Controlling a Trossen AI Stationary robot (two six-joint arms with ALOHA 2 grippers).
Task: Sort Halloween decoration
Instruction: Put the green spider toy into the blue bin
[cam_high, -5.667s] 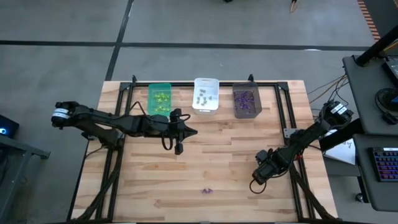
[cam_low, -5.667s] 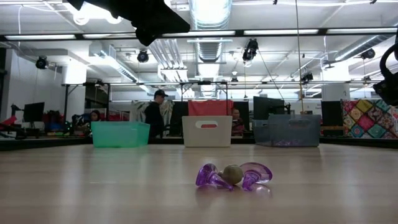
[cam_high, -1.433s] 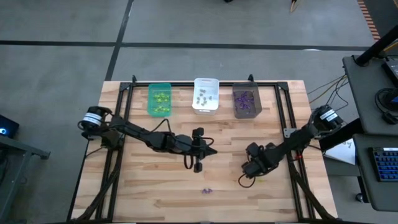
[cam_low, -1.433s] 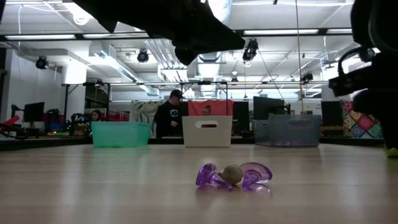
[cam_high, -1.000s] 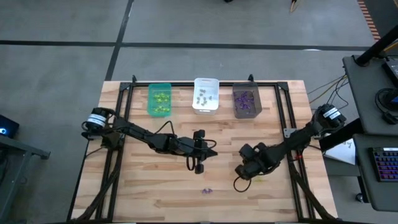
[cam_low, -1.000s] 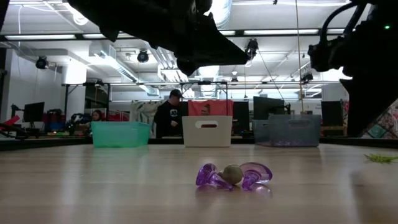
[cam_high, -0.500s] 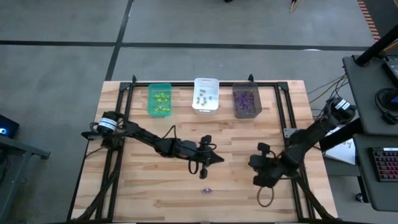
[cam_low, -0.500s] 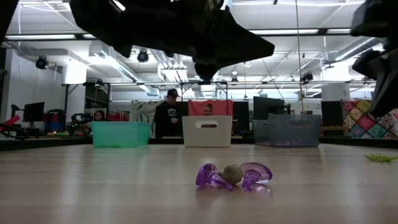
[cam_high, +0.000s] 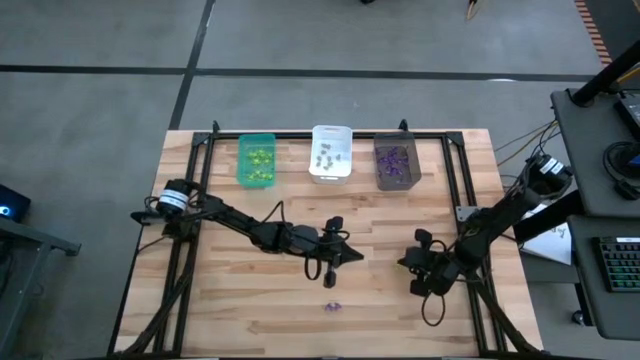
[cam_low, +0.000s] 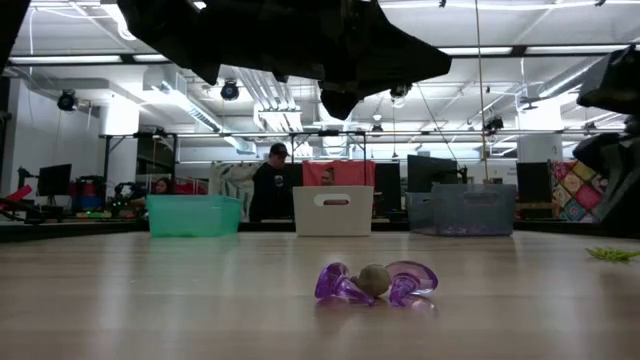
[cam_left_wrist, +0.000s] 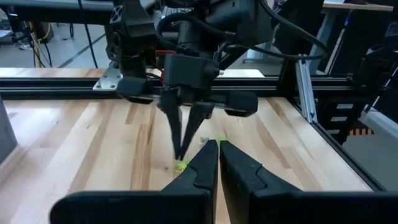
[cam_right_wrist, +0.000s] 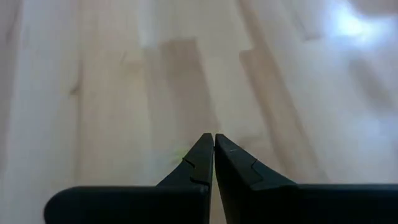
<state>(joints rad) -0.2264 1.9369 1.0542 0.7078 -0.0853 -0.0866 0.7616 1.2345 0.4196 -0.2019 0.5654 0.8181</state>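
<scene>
3 bins (cam_high: 331, 152) beyond purple trinket (cam_high: 331, 307)

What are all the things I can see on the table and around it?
Green plastic bin: one, table's far edge, yellow-green trinkets inside.
White plastic bin: one, middle of the far edge, greyish trinkets inside.
Dark grey plastic bin: one, far edge, purple trinkets inside.
Purple spiky plastic trinket: one, loose on the wood near the table's front.
Yellow-green plastic trinket: one, small, on the wood under the right claw.
Wooden table: one, pale planks, black frame.
People: a few, in the room behind.
Left claw: one, dark, shut, above the middle.
Right claw: one, dark, shut, pointing down.
</scene>
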